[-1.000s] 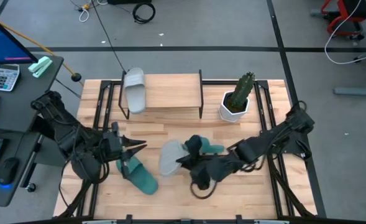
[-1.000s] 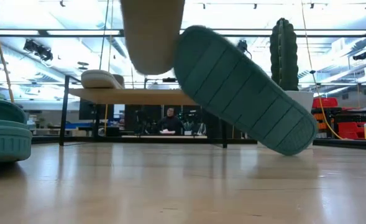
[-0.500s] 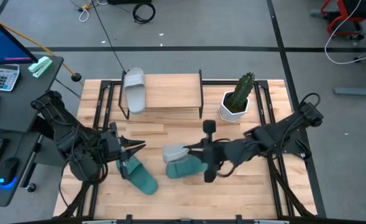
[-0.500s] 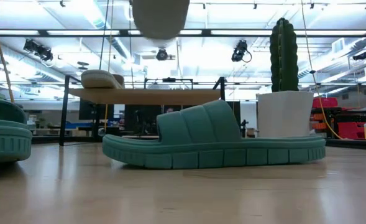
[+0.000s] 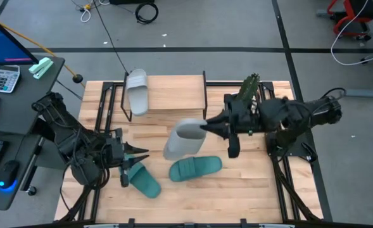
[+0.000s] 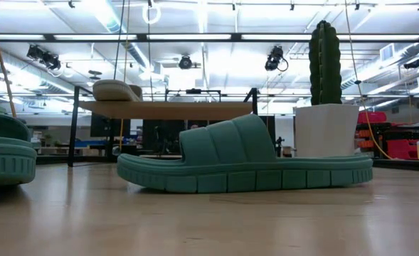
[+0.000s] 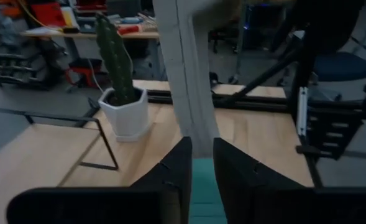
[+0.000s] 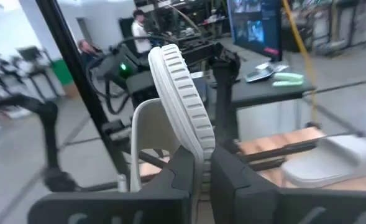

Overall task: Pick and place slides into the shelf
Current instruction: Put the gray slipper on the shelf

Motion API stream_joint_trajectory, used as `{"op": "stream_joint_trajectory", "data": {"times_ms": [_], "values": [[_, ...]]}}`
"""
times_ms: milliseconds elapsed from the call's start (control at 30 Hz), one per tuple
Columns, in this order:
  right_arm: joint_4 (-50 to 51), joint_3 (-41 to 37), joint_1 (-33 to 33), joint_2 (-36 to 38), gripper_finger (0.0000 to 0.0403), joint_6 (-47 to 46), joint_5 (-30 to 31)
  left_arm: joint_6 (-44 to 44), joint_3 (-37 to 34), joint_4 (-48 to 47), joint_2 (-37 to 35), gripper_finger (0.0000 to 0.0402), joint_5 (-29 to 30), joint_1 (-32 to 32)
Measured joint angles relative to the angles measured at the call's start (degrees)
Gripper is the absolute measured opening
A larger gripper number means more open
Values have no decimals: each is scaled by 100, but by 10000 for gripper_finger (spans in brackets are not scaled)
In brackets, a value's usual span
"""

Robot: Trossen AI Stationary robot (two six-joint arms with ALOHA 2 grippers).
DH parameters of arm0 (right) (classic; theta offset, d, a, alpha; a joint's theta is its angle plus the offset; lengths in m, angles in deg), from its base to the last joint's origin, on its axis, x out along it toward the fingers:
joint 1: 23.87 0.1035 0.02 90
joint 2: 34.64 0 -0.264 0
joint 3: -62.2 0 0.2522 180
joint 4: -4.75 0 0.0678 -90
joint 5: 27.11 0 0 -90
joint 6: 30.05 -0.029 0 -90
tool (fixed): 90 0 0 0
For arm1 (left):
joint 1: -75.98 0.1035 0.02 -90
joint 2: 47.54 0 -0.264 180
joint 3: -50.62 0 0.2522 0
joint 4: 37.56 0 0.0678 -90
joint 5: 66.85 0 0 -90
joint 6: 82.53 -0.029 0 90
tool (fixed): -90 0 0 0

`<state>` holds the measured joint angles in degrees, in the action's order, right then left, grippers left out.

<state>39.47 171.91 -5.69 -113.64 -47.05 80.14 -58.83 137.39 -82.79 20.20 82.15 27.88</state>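
Observation:
My right gripper [image 5: 205, 126] is shut on a pale slide [image 5: 182, 139], held in the air above the table's middle, near the shelf's front edge. The shelf [image 5: 173, 95] stands at the far middle, with a second pale slide [image 5: 137, 92] lying sole-down on its left end. One teal slide [image 5: 195, 168] lies sole-down on the table below the held one. The other teal slide [image 5: 143, 180] lies at the near left. My left gripper [image 5: 143, 153] hovers just beyond it, fingers close together and holding nothing. My right gripper pinches the pale slide's ribbed sole rim [image 8: 192, 127] between its two fingers, at one end of the slide. The fingers come about level from the table's right side. The slide is lifted clear and stands about upright above the fingers, its strap [image 8: 146, 146] to one side.
A potted cactus [image 5: 243, 101] in a white pot stands right of the shelf, close behind my right arm. Black frame rails run along the table's left and right sides. A desk with a keyboard and calculator [image 5: 2, 79] stands off the table's left edge.
My right gripper has risen and gone toward the far edge and the shelf with the pale slide, which now stands upright. The teal slide that leaned tipped up beside it has dropped flat onto its sole on the table.

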Motion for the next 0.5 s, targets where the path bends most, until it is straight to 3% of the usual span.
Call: {"op": "stream_joint_trajectory", "data": {"times_ms": [133, 300, 500], "values": [[-42, 0, -302, -13, 28, -247, -584, 258, 0, -15, 1, 108, -198, 148], [-354, 0, -435, -162, 28, 4, -790, 765, 0, -17, 1, 160, -608, 386], [-514, 0, -585, -282, 28, -161, -1151, 975, 0, -15, 12, 211, -636, 572]]}}
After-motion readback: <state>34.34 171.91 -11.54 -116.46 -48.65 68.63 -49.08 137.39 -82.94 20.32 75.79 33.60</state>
